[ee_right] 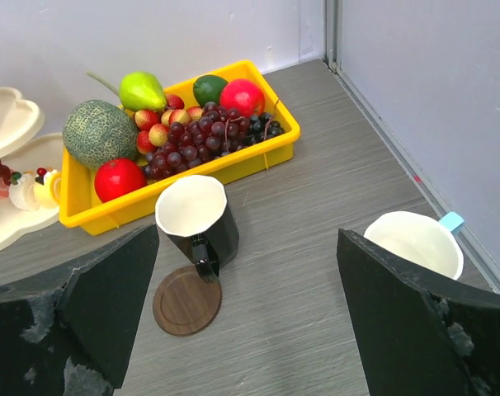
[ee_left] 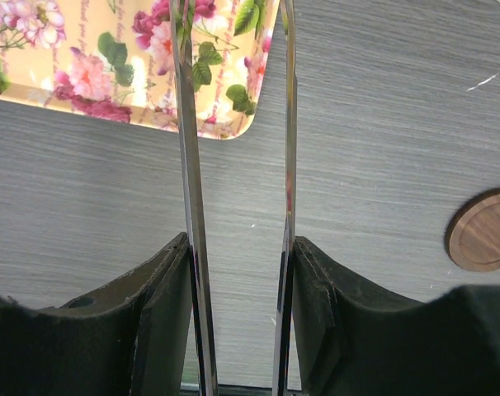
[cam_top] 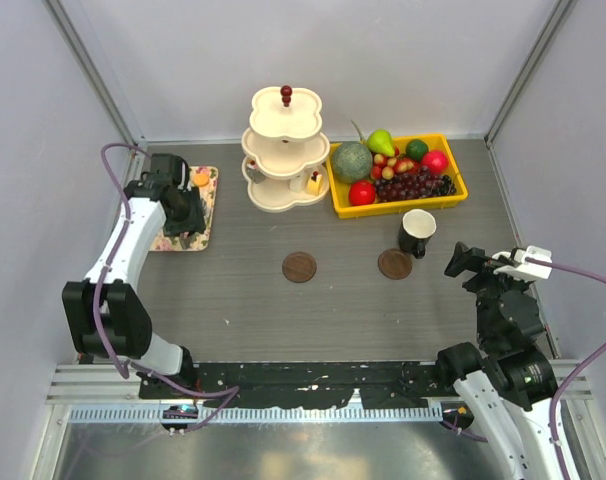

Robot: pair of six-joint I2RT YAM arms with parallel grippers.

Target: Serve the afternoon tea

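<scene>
Left fingers grip shiny metal tongs over the flowered tray's corner; right fingers are spread wide, holding nothing. 2 mugs stand near the right ones: 1 black mug beside 1 of 2 round wooden coasters, and 1 white mug. Small sweets rest on the 3-level cream stand.

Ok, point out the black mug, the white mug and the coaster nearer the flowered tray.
black mug (ee_right: 192,206): right wrist view, on its cream inside.
white mug (ee_right: 415,243): right wrist view, on its pale inside.
coaster (cam_top: 299,267): top view, on its centre.
</scene>
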